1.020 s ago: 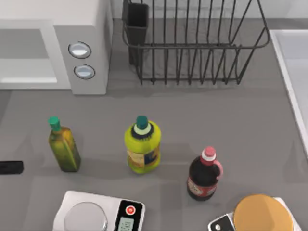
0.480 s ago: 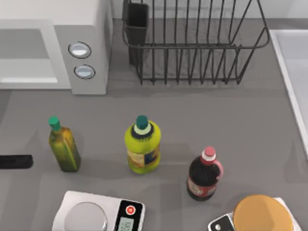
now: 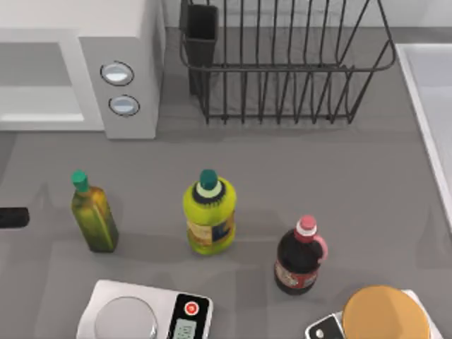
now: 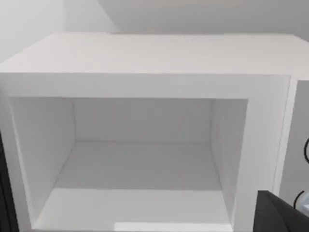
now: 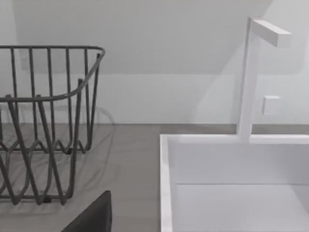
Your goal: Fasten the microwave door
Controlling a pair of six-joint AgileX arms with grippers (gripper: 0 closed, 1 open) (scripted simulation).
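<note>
- Grey tabletop (image 3: pixel 282 169) carries the microwave (image 3: pixel 120 42) at the top view's far left corner, its cavity gaping open in the left wrist view.
- Left gripper (image 3: pixel 13 217) is a dark sliver at the left edge, in front of the microwave; whether its fingers are parted cannot be told.
- Microwave door can't be made out.

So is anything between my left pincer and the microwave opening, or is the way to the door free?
Nothing visible blocks it. The left pincer sits at the table's left edge, the microwave up ahead with its cavity open. The olive bottle stands off to the right.
</note>
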